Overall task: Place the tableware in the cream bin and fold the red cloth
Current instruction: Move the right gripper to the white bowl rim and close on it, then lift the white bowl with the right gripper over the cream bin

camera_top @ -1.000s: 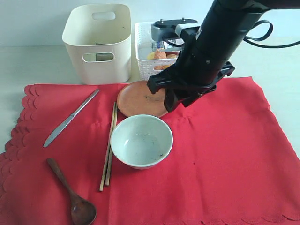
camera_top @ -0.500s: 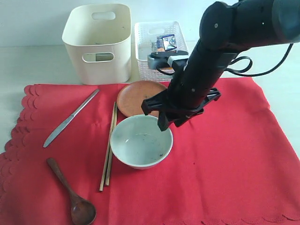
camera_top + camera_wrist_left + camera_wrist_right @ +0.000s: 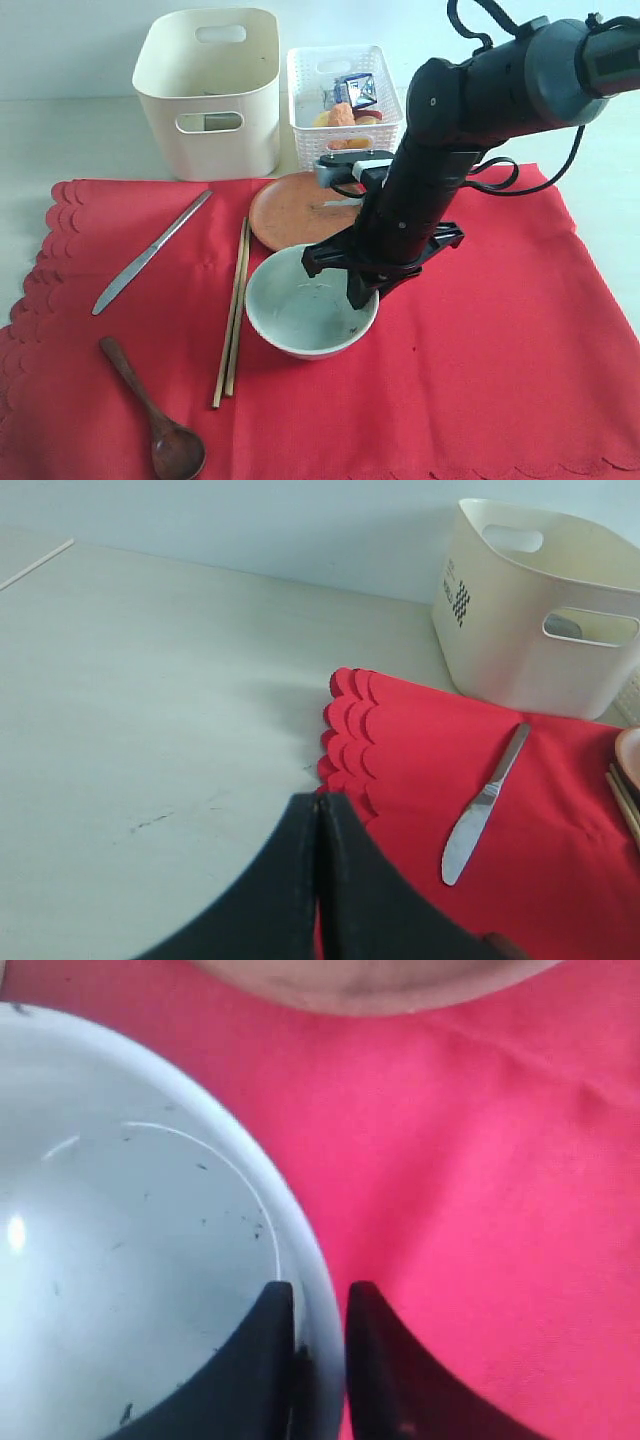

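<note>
My right gripper (image 3: 358, 296) is shut on the right rim of the white bowl (image 3: 300, 315), one finger inside and one outside, as the right wrist view shows (image 3: 320, 1290). The bowl (image 3: 120, 1230) sits on the red cloth (image 3: 480, 350). Behind it lies the brown plate (image 3: 295, 208). The chopsticks (image 3: 233, 310), knife (image 3: 150, 252) and wooden spoon (image 3: 150, 410) lie on the cloth's left part. The cream bin (image 3: 210, 90) stands behind the cloth. My left gripper (image 3: 319, 798) is shut and empty, held back out of the exterior view.
A white lattice basket (image 3: 310, 100) with food and a carton (image 3: 355, 90) stands right of the bin. Something grey (image 3: 222, 122) shows through the bin's handle cut-out. Pale tabletop (image 3: 150, 680) lies left of the cloth.
My right arm has come down from over the plate to the bowl, and its jaws have closed on the rim. The bowl has shifted slightly right.
</note>
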Action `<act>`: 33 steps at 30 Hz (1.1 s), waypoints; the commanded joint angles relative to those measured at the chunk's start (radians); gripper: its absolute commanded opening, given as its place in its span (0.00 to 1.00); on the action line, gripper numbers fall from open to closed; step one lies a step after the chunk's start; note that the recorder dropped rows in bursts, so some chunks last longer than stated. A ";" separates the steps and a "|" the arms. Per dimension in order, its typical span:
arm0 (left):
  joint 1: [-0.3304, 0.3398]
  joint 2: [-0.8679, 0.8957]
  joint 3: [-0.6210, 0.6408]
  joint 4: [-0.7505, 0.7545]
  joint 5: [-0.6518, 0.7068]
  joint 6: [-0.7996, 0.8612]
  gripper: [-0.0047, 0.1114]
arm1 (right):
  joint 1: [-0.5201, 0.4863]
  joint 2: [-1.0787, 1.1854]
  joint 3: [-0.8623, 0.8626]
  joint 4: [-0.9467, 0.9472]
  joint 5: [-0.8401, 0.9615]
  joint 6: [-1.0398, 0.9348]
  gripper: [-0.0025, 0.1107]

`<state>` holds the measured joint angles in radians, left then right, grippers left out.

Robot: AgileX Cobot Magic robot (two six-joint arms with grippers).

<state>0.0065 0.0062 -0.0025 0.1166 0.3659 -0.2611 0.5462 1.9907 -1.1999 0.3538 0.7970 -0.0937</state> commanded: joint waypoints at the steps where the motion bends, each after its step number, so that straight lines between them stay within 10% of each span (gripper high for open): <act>1: -0.007 -0.006 0.003 0.005 -0.005 0.003 0.04 | -0.001 -0.002 0.001 0.034 -0.004 -0.011 0.03; 33: -0.007 -0.006 0.003 0.005 -0.005 0.003 0.04 | -0.001 0.063 -0.710 0.000 0.032 -0.001 0.02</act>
<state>0.0065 0.0062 -0.0025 0.1166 0.3659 -0.2611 0.5462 1.9926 -1.8239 0.3717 0.8452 -0.1292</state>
